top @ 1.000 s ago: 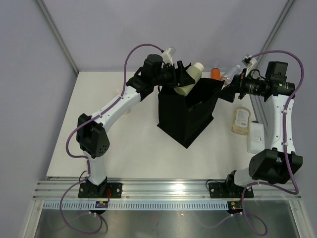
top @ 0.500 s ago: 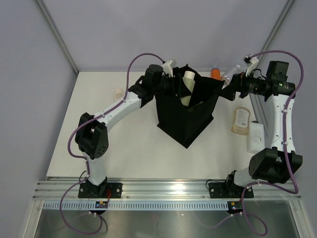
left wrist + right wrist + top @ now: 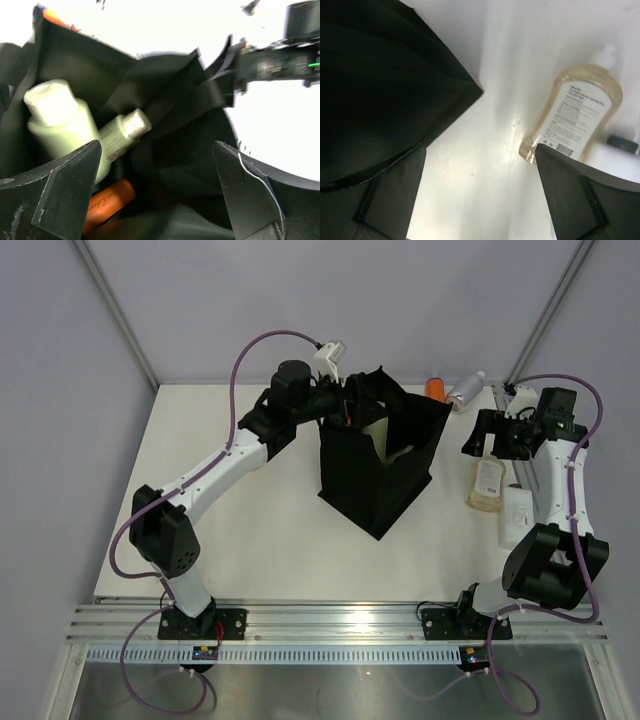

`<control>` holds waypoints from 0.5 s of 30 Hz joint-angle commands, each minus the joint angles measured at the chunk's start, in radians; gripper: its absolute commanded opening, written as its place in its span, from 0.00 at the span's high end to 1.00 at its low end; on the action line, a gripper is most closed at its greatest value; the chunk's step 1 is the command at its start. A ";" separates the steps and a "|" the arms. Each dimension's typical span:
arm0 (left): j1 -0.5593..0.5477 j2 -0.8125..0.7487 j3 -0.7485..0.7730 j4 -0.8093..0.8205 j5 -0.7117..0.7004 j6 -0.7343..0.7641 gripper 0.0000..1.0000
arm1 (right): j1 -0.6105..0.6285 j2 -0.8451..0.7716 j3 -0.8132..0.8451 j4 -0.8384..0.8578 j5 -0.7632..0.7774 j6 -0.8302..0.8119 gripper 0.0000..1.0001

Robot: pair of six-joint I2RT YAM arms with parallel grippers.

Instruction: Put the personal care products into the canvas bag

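Observation:
The black canvas bag [image 3: 385, 465] stands open mid-table. My left gripper [image 3: 349, 408] is open and empty over its far-left rim. In the left wrist view the left gripper [image 3: 156, 150] looks into the bag [image 3: 180, 150], where a sage-green bottle [image 3: 57, 120], a pale bottle with a silver cap [image 3: 122, 132] and an orange tube [image 3: 107, 202] lie. My right gripper [image 3: 476, 440] is open and empty, just right of the bag and beside the clear amber bottle [image 3: 488, 483]. In the right wrist view the right gripper [image 3: 480, 150] is over bare table between the bag [image 3: 385, 85] and the amber bottle [image 3: 575, 117].
A flat white bottle [image 3: 517, 515] lies near the amber one at the right edge. An orange bottle [image 3: 436, 388] and a small clear bottle [image 3: 466, 392] lie behind the bag at the far edge.
The left gripper has let the sage-green bottle go into the bag and pulled back to the rim. The right gripper has come away from the bag's edge and moved right.

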 commanded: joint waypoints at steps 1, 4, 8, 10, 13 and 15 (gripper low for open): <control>0.001 -0.064 -0.020 0.082 0.023 0.041 0.03 | -0.034 0.005 -0.017 0.029 0.088 0.022 0.01; 0.001 -0.095 -0.018 0.070 0.015 0.063 0.03 | -0.060 0.034 -0.045 0.017 0.147 0.043 0.01; 0.001 -0.174 -0.017 0.003 -0.040 0.165 0.02 | -0.060 0.089 -0.089 0.025 0.282 0.072 0.01; 0.002 -0.214 -0.017 -0.039 -0.095 0.208 0.02 | -0.060 0.103 -0.126 0.080 0.345 0.084 0.00; 0.010 -0.302 -0.035 -0.133 -0.181 0.283 0.02 | -0.060 0.153 -0.120 0.120 0.397 0.092 0.00; 0.021 -0.386 -0.070 -0.179 -0.224 0.319 0.01 | -0.060 0.215 -0.099 0.133 0.422 0.092 0.00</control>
